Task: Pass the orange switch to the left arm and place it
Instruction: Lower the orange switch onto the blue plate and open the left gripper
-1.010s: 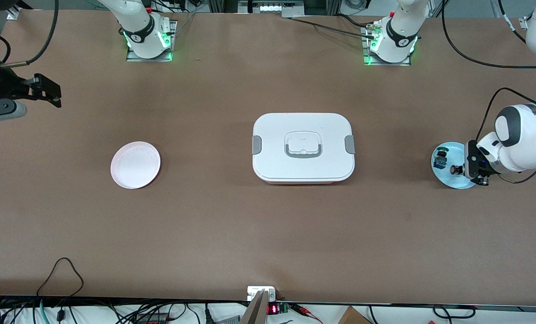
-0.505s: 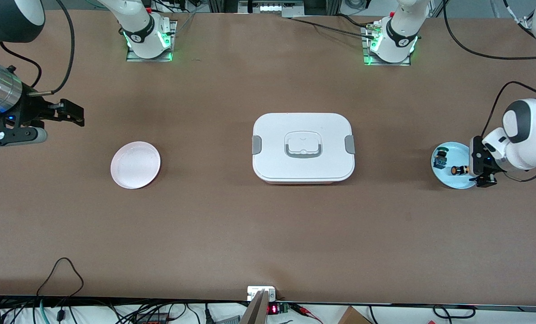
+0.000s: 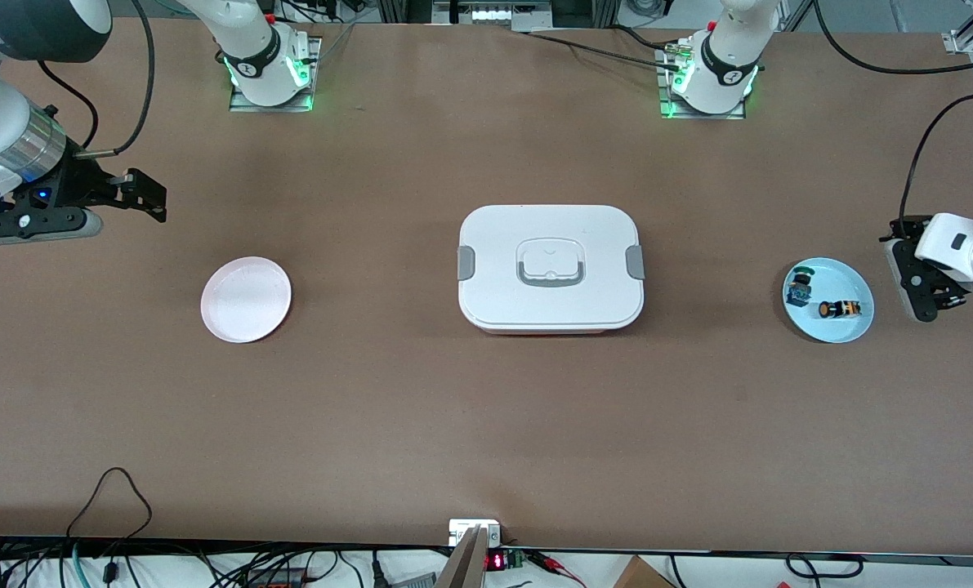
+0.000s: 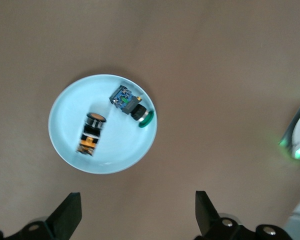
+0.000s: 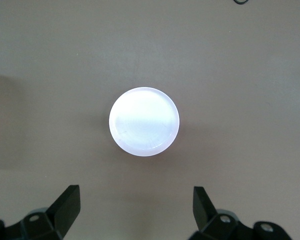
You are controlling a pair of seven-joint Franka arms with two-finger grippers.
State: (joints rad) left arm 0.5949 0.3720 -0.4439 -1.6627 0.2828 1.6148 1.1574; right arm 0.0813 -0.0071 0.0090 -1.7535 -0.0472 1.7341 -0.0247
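"Orange cap and orange band on a black body, that was the orange switch, lying on its side in the pale blue dish at the left arm's end of the bench. Beside it in the same dish lay a green-capped switch, close but not touching."

"How would it have handled?"

"Light and rigid, I'd judge, and round, so liable to roll or squirt out of a loose pinch. Taking it across the black body, between cap and band, looked the safest hold."

"And the jaws?"

"The left gripper hung just off the dish's rim, toward the bench end, its jaws spread wide with nothing between them; the left wrist view showed both switches lying clear of them. The right gripper was over bare bench near the white plate, jaws likewise wide apart and holding nothing."

"Room to move?"

"Plenty. The box sat mid-bench between dish and plate, well apart from both, so a handover would need to pass above it or around it on the open bench nearer the front camera. The dish's shallow rim and the neighbouring switch were the tight spots."
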